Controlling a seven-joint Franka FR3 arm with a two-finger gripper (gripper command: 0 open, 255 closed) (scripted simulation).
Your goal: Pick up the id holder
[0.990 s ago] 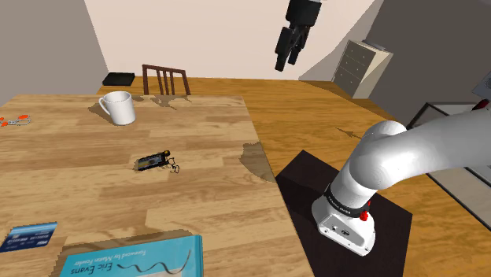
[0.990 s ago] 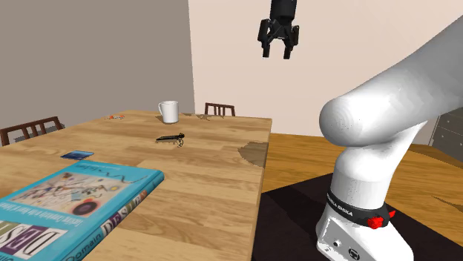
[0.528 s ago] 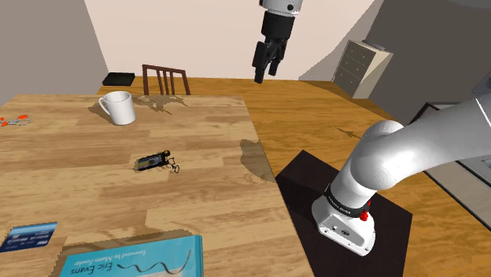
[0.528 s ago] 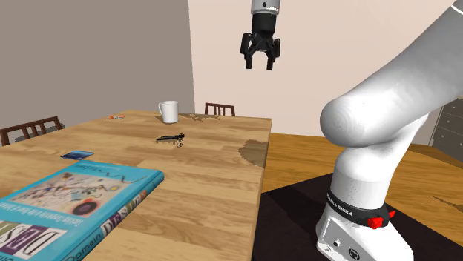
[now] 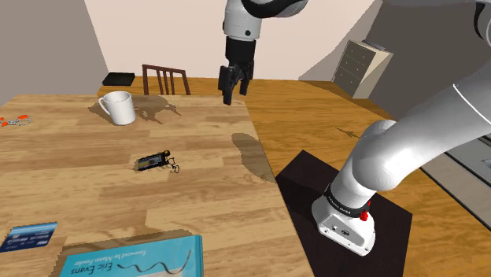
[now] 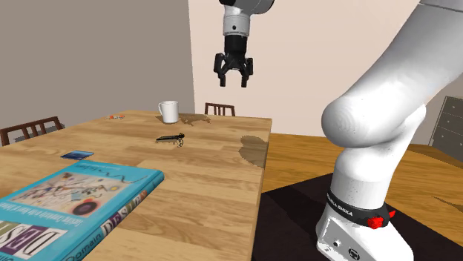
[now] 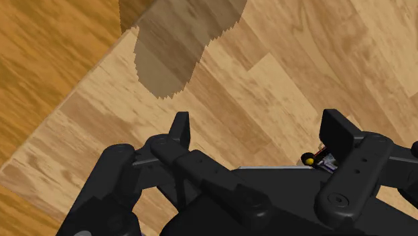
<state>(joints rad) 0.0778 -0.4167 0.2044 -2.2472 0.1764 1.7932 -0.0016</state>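
I see the gripper (image 5: 230, 85) hanging high above the table's (image 5: 212, 197) stand-side edge, fingers spread wide apart, nothing in them. The id holder (image 5: 153, 161), a small dark thing, lies flat mid-table, well apart from the gripper and nearer the shoulder camera than the white mug (image 5: 118, 107).

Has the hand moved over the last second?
Yes. The hand has swung down and toward the shoulder view's left, away from the dresser and closer to the chair.
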